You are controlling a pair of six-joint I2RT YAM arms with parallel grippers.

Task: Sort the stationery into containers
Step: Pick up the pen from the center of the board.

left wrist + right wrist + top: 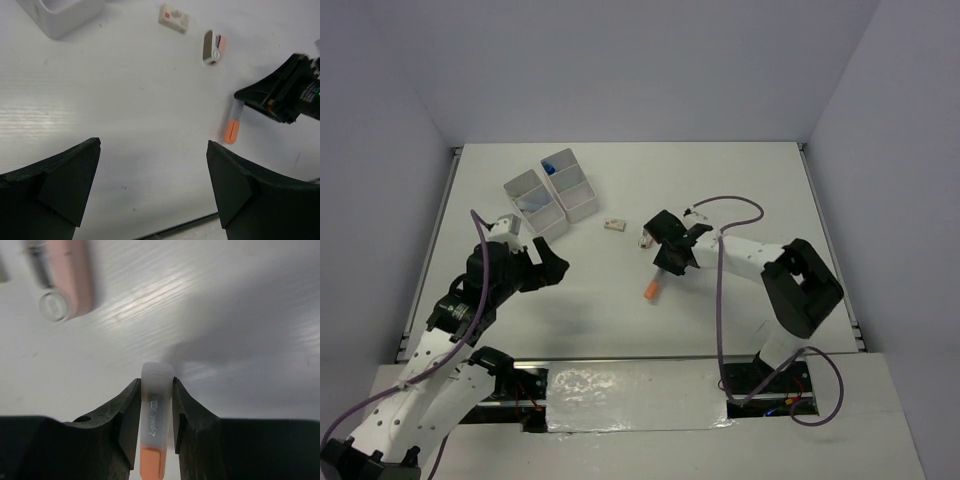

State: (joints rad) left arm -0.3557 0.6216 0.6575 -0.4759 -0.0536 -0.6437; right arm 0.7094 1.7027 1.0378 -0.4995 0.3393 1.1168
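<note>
**mk_tinker:** The right end effector (156, 390) is clamped on the orange highlighter (156, 412), with one finger pressed against each side of its pale cap end. From the top camera, the orange end sticks out toward the near edge. As far as I can tell, the highlighter is held just above the bench (740, 190), about mid-bench.

**benchrat42:** Yep, same read here. The left end effector (153, 144) is spread wide, with just bench surface showing between the fingers. It hangs over the left side, near the bins (550, 195).

**mk_tinker:** The bins are white, clustered far-left and well apart from the highlighter. One of them has something blue in it.

**benchrat42:** There's also a pink-and-grey item (214, 47) just past the right end effector. A small white packet (173, 17) with red marks sits between that item and the bins. Both are loose on the bench.
</note>
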